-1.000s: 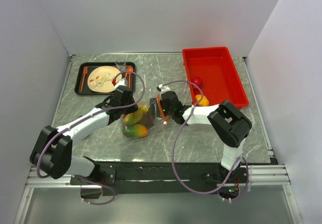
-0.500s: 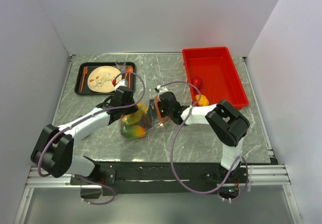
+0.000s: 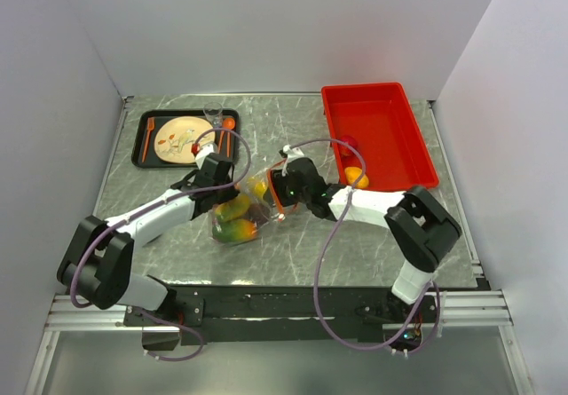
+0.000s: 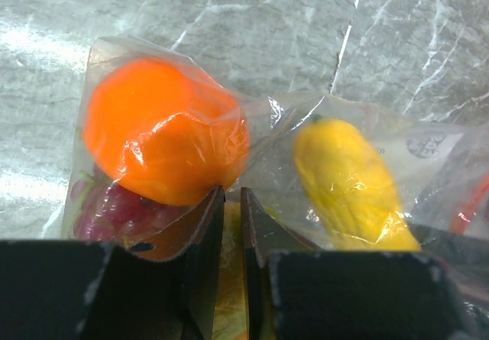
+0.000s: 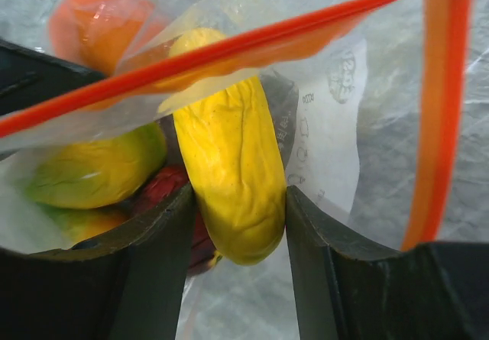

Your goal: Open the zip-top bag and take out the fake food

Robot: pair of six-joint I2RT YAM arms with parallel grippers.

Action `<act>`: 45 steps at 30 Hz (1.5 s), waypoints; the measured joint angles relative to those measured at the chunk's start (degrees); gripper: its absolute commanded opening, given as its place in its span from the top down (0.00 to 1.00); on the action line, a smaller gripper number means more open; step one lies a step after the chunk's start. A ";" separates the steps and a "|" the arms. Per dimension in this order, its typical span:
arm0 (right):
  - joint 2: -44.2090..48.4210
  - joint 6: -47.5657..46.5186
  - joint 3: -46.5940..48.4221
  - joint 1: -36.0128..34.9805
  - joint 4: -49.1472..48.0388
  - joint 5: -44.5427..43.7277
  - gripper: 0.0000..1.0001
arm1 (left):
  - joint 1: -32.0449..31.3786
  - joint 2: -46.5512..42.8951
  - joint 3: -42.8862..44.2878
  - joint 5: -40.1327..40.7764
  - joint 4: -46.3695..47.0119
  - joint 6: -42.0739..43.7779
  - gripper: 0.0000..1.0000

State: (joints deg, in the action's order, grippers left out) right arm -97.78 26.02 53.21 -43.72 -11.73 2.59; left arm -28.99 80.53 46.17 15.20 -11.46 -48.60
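Observation:
The clear zip-top bag (image 3: 238, 220) lies mid-table with its mouth open; its orange-red zipper strip (image 5: 229, 50) crosses the right wrist view. Inside are green-orange mangoes (image 3: 235, 209), an orange fruit (image 4: 164, 137), pinkish grapes (image 4: 107, 210) and a red fruit (image 5: 164, 187). My left gripper (image 3: 222, 195) (image 4: 231, 195) is shut on the bag's plastic at its far left side. My right gripper (image 3: 273, 191) (image 5: 237, 202) reaches into the bag's mouth, its jaws closed against both sides of a yellow fruit (image 5: 229, 164), which also shows in the left wrist view (image 4: 351, 183).
A red bin (image 3: 417, 138) stands at the back right with a red fruit (image 3: 348, 144) and an orange fruit (image 3: 357, 178) in it. A black tray (image 3: 142, 142) at the back left holds a beige plate (image 3: 182, 139), orange cutlery and a clear cup (image 3: 213, 113).
My right gripper has risen a little in the bag's mouth. The zipper edge and bag have hardly moved. My left gripper has stayed on the bag.

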 measured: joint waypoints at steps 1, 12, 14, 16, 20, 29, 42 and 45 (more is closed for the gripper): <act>0.66 0.02 0.00 0.00 0.48 -0.04 0.65 | 0.07 0.00 -0.04 0.13 0.02 -0.17 0.79; 5.68 0.00 -0.24 0.15 8.22 -1.60 0.66 | 0.79 0.00 -0.87 0.37 0.55 -0.63 0.79; 7.17 -0.02 -0.24 0.24 9.86 -2.29 0.66 | 0.79 0.00 -0.92 0.35 0.57 -0.63 0.79; 8.79 0.00 -0.24 0.39 11.39 -3.17 0.66 | 0.79 0.00 -0.94 0.33 0.68 -0.63 0.79; 10.67 0.02 -0.22 0.90 14.53 -4.52 0.67 | 0.79 0.00 -0.96 0.15 0.76 -0.61 0.79; 13.79 0.11 -0.31 2.21 19.30 -6.38 0.67 | 0.81 -0.02 -0.96 0.02 0.76 -0.55 0.78; 24.92 1.36 -5.05 9.88 23.45 -6.36 0.67 | 0.94 -1.95 -0.22 -0.31 -1.33 -0.13 0.65; 28.83 1.64 -6.03 14.03 25.18 -6.16 0.66 | 0.96 -2.54 1.57 -0.33 -2.82 0.26 0.59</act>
State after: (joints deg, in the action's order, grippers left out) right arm -68.95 27.66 47.18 -29.69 13.45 -3.57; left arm -28.03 78.00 47.75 14.87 -14.28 -48.34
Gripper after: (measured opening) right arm 0.527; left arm 0.363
